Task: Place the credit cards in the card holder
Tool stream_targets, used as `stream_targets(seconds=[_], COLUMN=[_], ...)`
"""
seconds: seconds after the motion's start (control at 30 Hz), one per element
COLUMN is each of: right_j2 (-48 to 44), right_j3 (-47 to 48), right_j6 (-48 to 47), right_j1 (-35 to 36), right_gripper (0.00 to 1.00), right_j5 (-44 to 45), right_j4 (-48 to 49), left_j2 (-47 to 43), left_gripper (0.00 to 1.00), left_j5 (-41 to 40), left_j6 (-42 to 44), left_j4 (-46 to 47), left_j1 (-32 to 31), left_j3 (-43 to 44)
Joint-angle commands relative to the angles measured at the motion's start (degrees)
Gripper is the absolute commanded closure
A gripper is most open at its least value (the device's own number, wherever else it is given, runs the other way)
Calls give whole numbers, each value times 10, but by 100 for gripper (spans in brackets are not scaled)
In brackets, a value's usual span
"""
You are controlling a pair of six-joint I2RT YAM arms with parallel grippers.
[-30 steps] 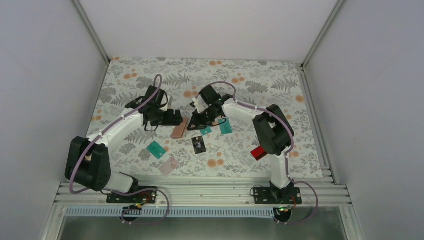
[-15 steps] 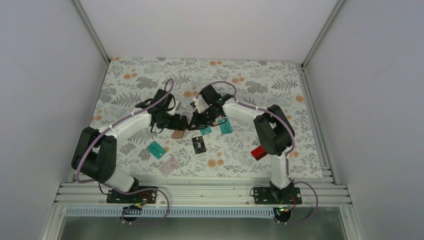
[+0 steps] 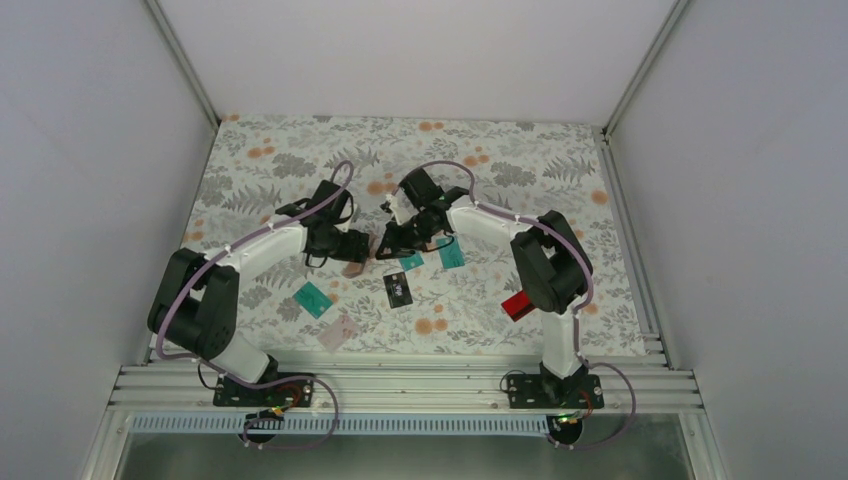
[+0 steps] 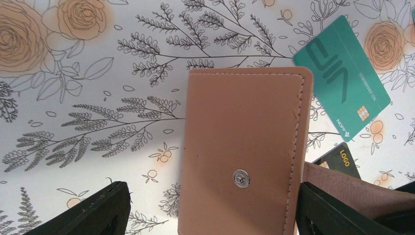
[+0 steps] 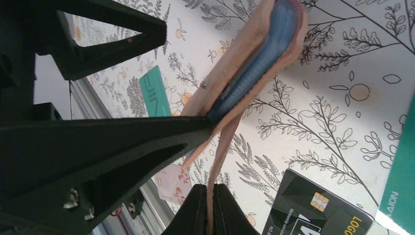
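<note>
The tan card holder [image 4: 244,147] stands partly opened between the arms; it also shows in the top view [image 3: 354,268]. My right gripper [image 5: 211,210] is shut on its loose flap, showing a blue lining [image 5: 259,54]. My left gripper [image 4: 210,215] is open, its jaws either side of the holder's snap face, the right finger [image 4: 337,210] at its stitched edge. On the cloth lie three teal cards [image 3: 313,299] [image 3: 411,262] [image 3: 451,252], a black card [image 3: 398,289], a pale pinkish card [image 3: 338,331] and a red card [image 3: 516,305].
The floral cloth [image 3: 520,170] covers the table. White walls stand at the back and both sides. A metal rail [image 3: 400,385] runs along the near edge. The red card lies under the right arm's elbow.
My left arm has moved down, bringing its open jaws around the card holder. The holder has stayed tipped up. My right gripper has barely moved.
</note>
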Motion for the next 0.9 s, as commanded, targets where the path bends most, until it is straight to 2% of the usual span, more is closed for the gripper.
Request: stream_targets(seconds=[0.0, 0.47, 0.6, 0.87], right_j2=[-23, 0, 15, 72], right_j3=[-8, -26, -13, 34], right_j6=[-17, -43, -57, -85], right_j1=[4, -13, -19, -29], right_gripper=[96, 96, 96, 96], right_j5=[11, 36, 45, 66], right_j4=[-16, -26, -33, -51], left_j2=[-9, -29, -32, -11], left_gripper=[18, 25, 29, 31], left_j5=[-46, -71, -80, -85], left_j6=[2, -6, -9, -19], left_j4=[-14, -26, -24, -19], left_j1=[0, 24, 36, 62], left_j3=[12, 7, -1, -25])
